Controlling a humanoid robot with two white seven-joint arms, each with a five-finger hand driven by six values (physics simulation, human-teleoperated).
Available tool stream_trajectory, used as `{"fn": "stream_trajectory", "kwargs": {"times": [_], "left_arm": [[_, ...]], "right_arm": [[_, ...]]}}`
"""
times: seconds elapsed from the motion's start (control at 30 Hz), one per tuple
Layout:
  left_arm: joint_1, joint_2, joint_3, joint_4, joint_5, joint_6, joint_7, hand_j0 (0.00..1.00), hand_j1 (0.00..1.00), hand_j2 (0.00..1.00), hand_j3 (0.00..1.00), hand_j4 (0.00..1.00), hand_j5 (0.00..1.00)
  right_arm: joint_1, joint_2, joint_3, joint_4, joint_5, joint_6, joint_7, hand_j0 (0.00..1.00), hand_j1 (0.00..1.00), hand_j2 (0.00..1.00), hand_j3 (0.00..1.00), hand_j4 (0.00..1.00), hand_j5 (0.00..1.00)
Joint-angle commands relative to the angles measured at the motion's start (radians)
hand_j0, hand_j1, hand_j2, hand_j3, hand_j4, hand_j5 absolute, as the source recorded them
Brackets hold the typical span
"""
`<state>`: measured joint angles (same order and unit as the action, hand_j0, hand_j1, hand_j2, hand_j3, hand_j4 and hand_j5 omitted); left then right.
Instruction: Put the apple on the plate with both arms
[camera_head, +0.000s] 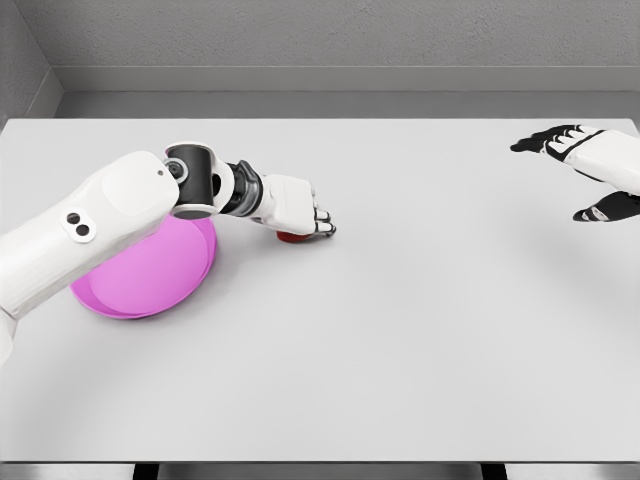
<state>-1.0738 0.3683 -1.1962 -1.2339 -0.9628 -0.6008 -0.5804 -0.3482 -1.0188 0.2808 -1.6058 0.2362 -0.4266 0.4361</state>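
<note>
Red round apple (293, 237) on the pale grey tabletop (400, 330), just right of the shallow pink round plate (140, 285), mostly hidden beneath the white left hand (295, 207); fingers curled down over it, contact unclear. Left forearm crosses above the plate. Right hand (585, 170) at the far right edge, fingers spread, holding nothing

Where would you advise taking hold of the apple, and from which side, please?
Probably around its rounded sides, coming from above. The apple sits on the table just right of the pink plate, mostly hidden beneath the left hand, so only a low red sliver shows. Its exact pose cannot be told. The right hand is open and far off at the right edge.
</note>
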Motion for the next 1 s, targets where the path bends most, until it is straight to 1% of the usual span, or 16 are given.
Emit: {"fn": "stream_trajectory", "kwargs": {"times": [0.0, 0.07, 0.17, 0.27, 0.37, 0.43, 0.47, 0.53, 0.6, 0.67, 0.7, 0.77, 0.8, 0.87, 0.93, 0.97], "left_arm": [[0.0, 0.001, -0.003, 0.001, 0.006, -0.01, -0.006, 0.37, 0.37, 0.37, 0.37, 0.37, 0.37], [0.0, 0.003, -0.003, -0.001, 0.007, -0.01, -0.006, 0.28, 0.28, 0.28, 0.28, 0.28, 0.28], [-0.002, 0.006, 0.0, -0.003, 0.009, -0.01, -0.004, 0.21, 0.21, 0.21, 0.21, 0.21, 0.21], [-0.008, 0.012, 0.006, -0.007, 0.044, -0.01, -0.003, 0.18, 0.18, 0.18, 0.18, 0.18, 0.18], [-0.011, 0.017, 0.013, -0.007, 0.084, -0.01, -0.003, 0.18, 0.18, 0.18, 0.18, 0.18, 0.18], [-0.014, 0.032, 0.021, -0.012, 0.088, -0.01, -0.001, 0.18, 0.18, 0.18, 0.18, 0.18, 0.18], [-0.011, 0.044, 0.036, -0.012, 0.095, -0.01, -0.001, 0.18, 0.18, 0.18, 0.18, 0.18, 0.18], [-0.014, 0.07, 0.04, -0.015, 0.108, -0.01, -0.001, 0.18, 0.18, 0.18, 0.18, 0.18, 0.18], [-0.021, 0.116, 0.04, -0.059, 0.127, -0.01, -0.001, 0.18, 0.18, 0.18, 0.18, 0.18, 0.18], [-0.025, 0.176, 0.041, -0.099, 0.165, -0.01, 0.001, 0.18, 0.18, 0.18, 0.18, 0.18, 0.18], [-0.029, 0.188, 0.041, -0.11, 0.168, -0.01, 0.002, 0.18, 0.18, 0.18, 0.18, 0.18, 0.18], [-0.025, 0.218, 0.07, -0.115, 0.205, -0.01, 0.004, 0.18, 0.18, 0.18, 0.18, 0.18, 0.18], [-0.025, 0.231, 0.075, -0.124, 0.237, -0.01, 0.004, 0.18, 0.18, 0.18, 0.18, 0.18, 0.18], [-0.023, 0.277, 0.075, -0.186, 0.266, -0.01, 0.004, 0.18, 0.18, 0.18, 0.18, 0.18, 0.18], [-0.025, 0.337, 0.076, -0.226, 0.294, -0.01, 0.004, 0.18, 0.18, 0.18, 0.18, 0.18, 0.18], [-0.025, 0.373, 0.076, -0.26, 0.317, -0.01, 0.004, 0.18, 0.18, 0.18, 0.18, 0.18, 0.18]], "right_arm": [[0.0, -0.001, 0.0, 0.0, -0.005, 0.002, 0.0, 1.0, 1.0, 1.0, 1.0, 1.0, 1.0], [0.0, -0.001, 0.0, 0.0, -0.005, 0.002, 0.0, 1.0, 1.0, 1.0, 1.0, 1.0, 1.0], [0.0, -0.001, 0.0, 0.0, -0.005, 0.002, 0.0, 1.0, 1.0, 1.0, 1.0, 1.0, 1.0], [0.0, -0.001, 0.0, 0.0, -0.005, 0.002, 0.0, 1.0, 1.0, 1.0, 1.0, 1.0, 1.0], [0.0, -0.001, 0.0, -0.002, -0.003, 0.002, 0.0, 1.0, 1.0, 1.0, 1.0, 1.0, 1.0], [0.0, -0.001, 0.0, -0.002, -0.005, 0.002, 0.0, 1.0, 1.0, 1.0, 1.0, 1.0, 1.0], [0.0, -0.001, 0.0, -0.002, -0.005, 0.002, 0.0, 1.0, 1.0, 1.0, 1.0, 1.0, 1.0], [0.0, -0.001, 0.0, -0.002, -0.005, 0.002, 0.0, 1.0, 1.0, 1.0, 1.0, 1.0, 1.0], [0.0, -0.001, 0.0, -0.002, -0.005, 0.002, 0.0, 1.0, 1.0, 1.0, 1.0, 1.0, 1.0], [0.002, -0.001, -0.002, -0.002, -0.005, 0.002, 0.0, 1.0, 1.0, 1.0, 1.0, 1.0, 1.0], [0.0, -0.001, -0.002, -0.002, -0.005, 0.002, 0.0, 1.0, 1.0, 1.0, 1.0, 1.0, 1.0], [0.0, -0.001, 0.0, -0.002, -0.005, 0.002, 0.0, 1.0, 1.0, 1.0, 1.0, 1.0, 1.0], [0.0, -0.001, -0.002, -0.002, -0.005, 0.002, 0.0, 1.0, 1.0, 1.0, 1.0, 1.0, 1.0], [0.0, -0.001, 0.0, -0.002, -0.005, 0.002, 0.0, 1.0, 1.0, 1.0, 1.0, 1.0, 1.0], [0.0, -0.001, -0.002, 0.0, -0.005, 0.002, 0.0, 1.0, 1.0, 1.0, 1.0, 1.0, 1.0], [0.0, -0.001, 0.0, 0.0, -0.005, 0.002, 0.0, 1.0, 1.0, 1.0, 1.0, 1.0, 1.0]]}}
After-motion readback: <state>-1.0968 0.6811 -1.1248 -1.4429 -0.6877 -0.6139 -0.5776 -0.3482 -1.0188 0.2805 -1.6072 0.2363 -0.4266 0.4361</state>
